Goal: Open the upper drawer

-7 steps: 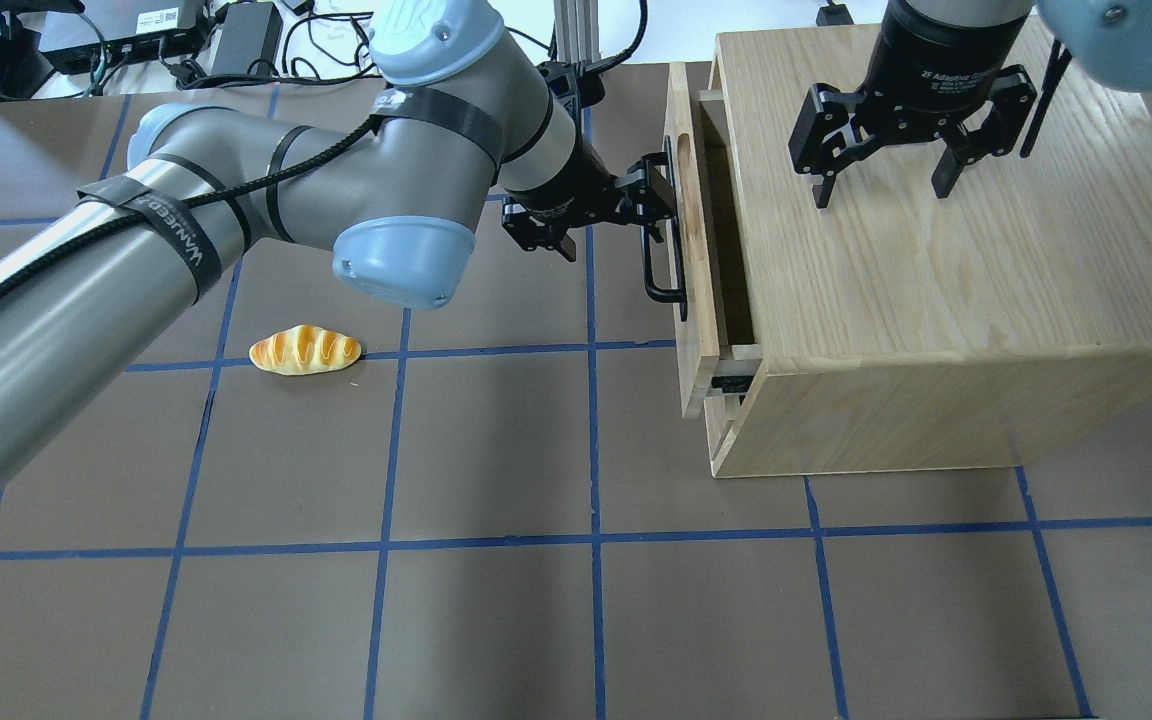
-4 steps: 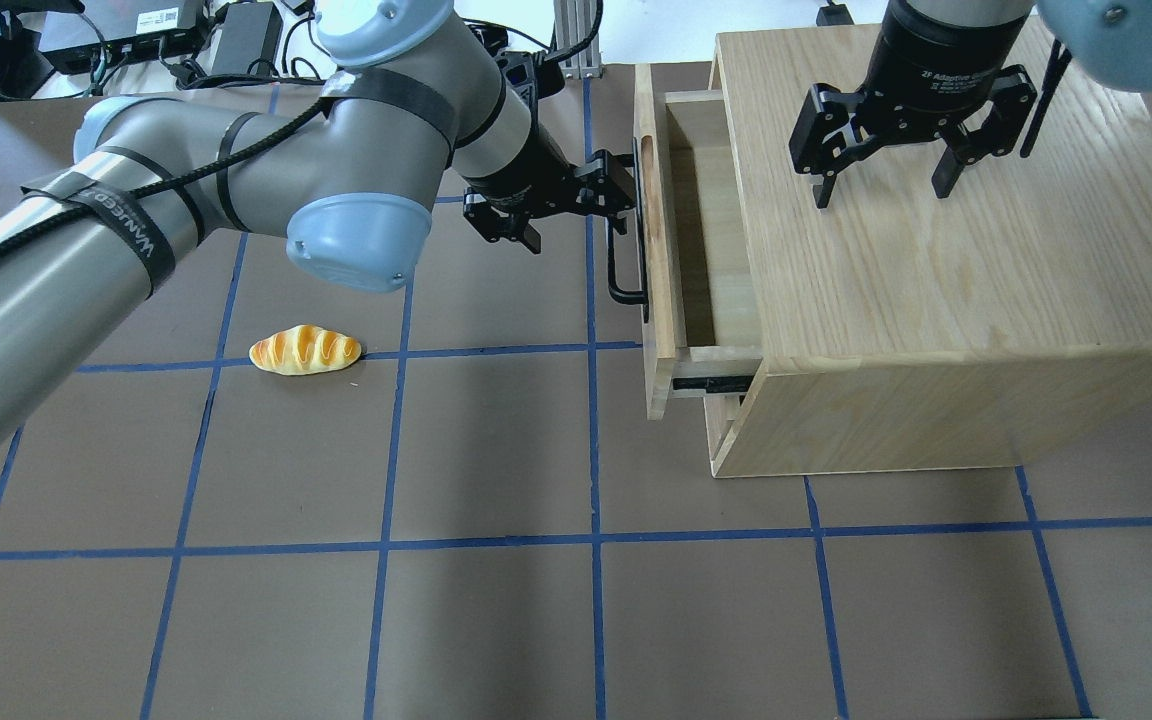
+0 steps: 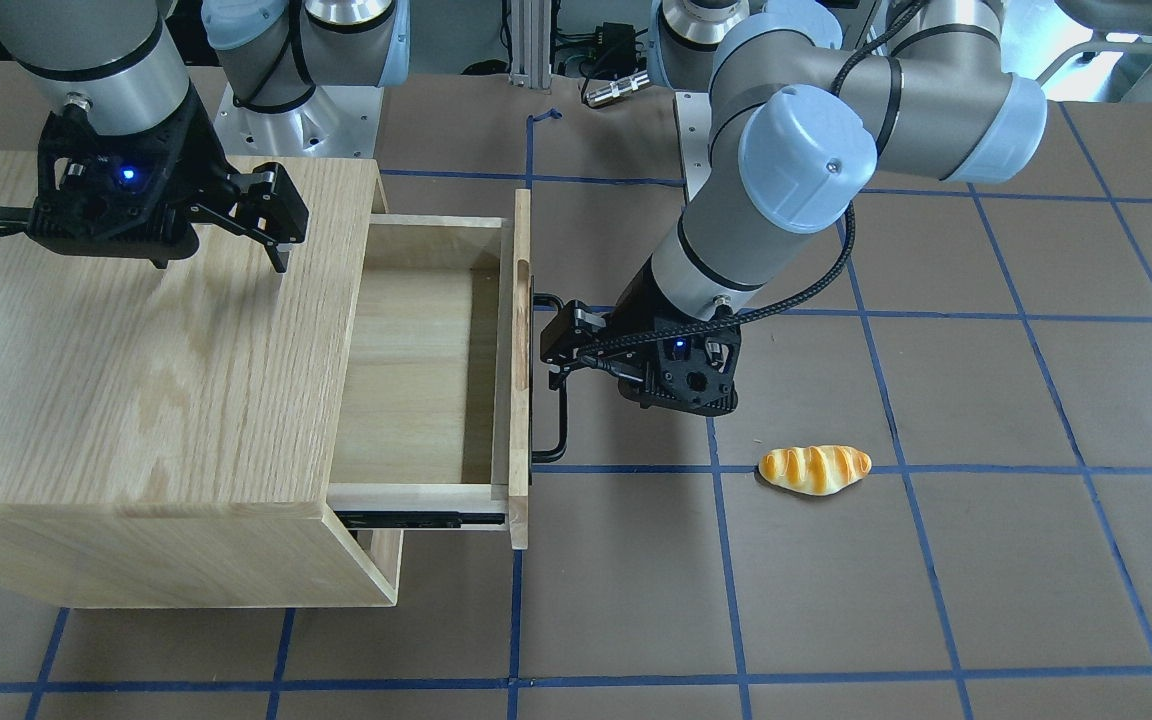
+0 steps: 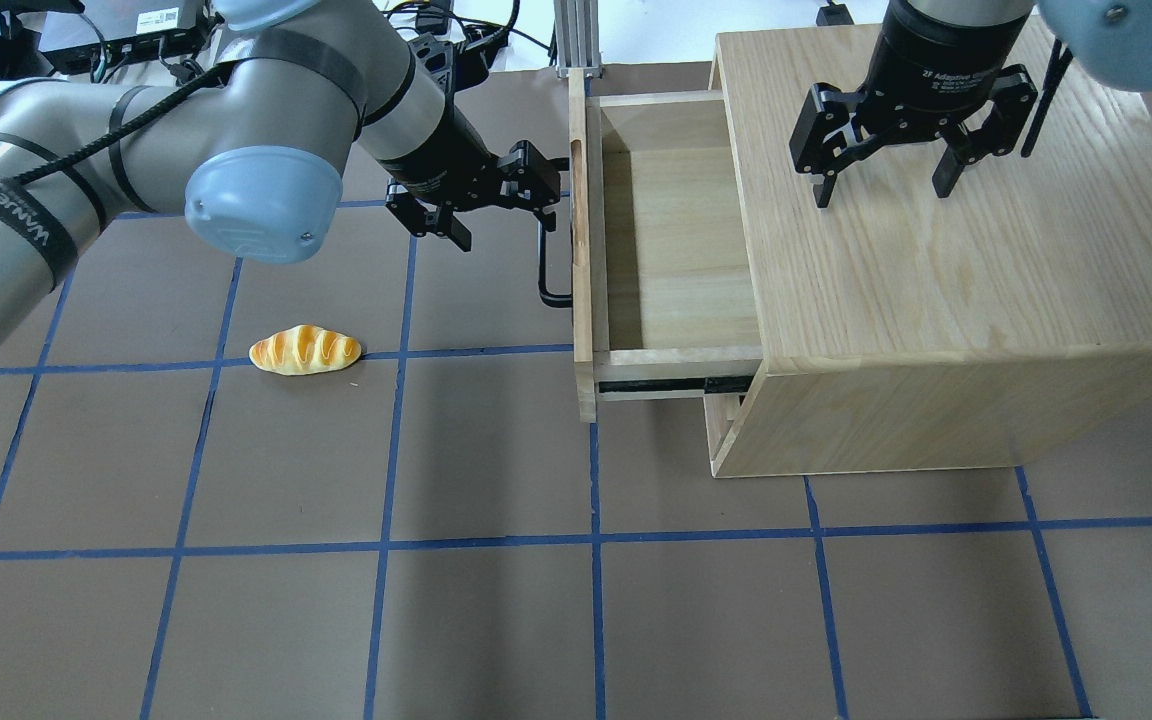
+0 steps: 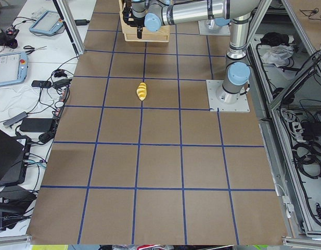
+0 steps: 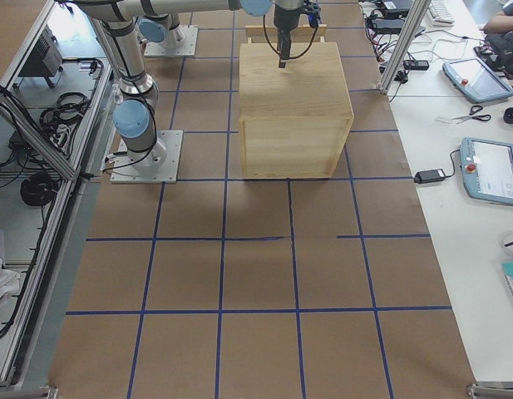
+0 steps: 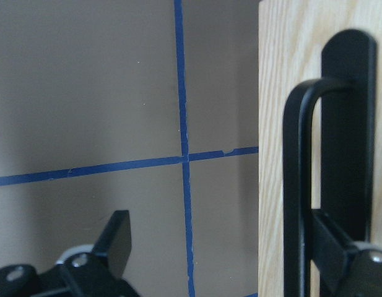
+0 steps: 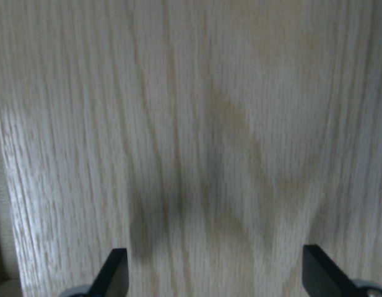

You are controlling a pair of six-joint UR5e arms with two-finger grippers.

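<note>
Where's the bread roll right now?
Overhead view: the bread roll lies on a blue tape line, left of the pulled-out upper drawer, apart from it.

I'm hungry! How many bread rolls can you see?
1. The bread roll lies on the table, apart from the open upper drawer, which looks empty. The rest of the cabinet is closed, so more could hide inside.

Upper drawer (image 4: pixel 671 250): pale wood, black bar handle, pulled far out.
</note>
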